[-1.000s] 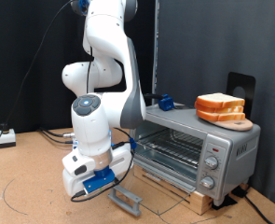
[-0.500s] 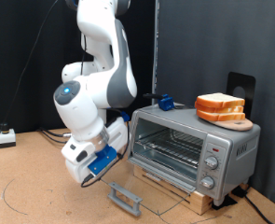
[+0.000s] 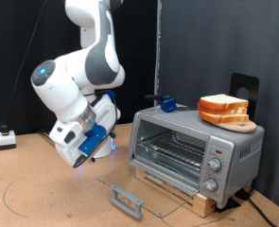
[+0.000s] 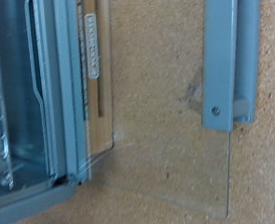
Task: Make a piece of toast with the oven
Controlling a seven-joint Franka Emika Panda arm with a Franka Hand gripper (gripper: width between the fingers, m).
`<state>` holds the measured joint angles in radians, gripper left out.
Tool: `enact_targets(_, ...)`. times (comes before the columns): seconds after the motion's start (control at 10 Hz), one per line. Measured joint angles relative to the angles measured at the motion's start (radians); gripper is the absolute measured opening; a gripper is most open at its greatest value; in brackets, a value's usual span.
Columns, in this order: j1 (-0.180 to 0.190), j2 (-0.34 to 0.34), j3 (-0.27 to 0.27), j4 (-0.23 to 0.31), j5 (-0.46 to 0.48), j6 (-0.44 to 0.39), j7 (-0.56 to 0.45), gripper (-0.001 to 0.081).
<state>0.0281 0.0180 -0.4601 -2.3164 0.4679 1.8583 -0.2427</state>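
On the worktop [image 3: 26, 180], the oven [image 3: 191, 151] stands with its glass door [image 3: 144, 184] folded down flat.

Exterior view: compared with a second ago, the end effector [image 3: 80, 151] has lifted up, off the handle [image 3: 128, 200]; whether its fingers are apart I cannot tell. Bread slices [image 3: 224, 109] sit atop; the rack [image 3: 172, 147] looks bare.
Wrist view: door [image 4: 165, 121], handle [image 4: 228, 61], no fingers visible.

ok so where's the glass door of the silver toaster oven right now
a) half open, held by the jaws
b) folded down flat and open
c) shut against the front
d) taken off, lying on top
b: the glass door of the silver toaster oven lies flat on the board with its grey bar handle outermost, wire rack exposed.
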Motion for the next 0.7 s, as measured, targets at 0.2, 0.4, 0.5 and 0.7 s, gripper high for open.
enact_targets(0.2, -0.015, -0.055, -0.013, -0.015, -0.038, -0.026, -0.002, 0.081)
enact_targets(0.4, -0.012, -0.053, -0.01, -0.012, 0.024, -0.061, -0.065, 0.081)
enact_targets(0.5, -0.007, -0.062, -0.008, -0.004, 0.089, -0.137, -0.159, 0.081)
enact_targets(0.7, -0.002, -0.091, -0.004, 0.008, 0.146, -0.285, -0.316, 0.081)
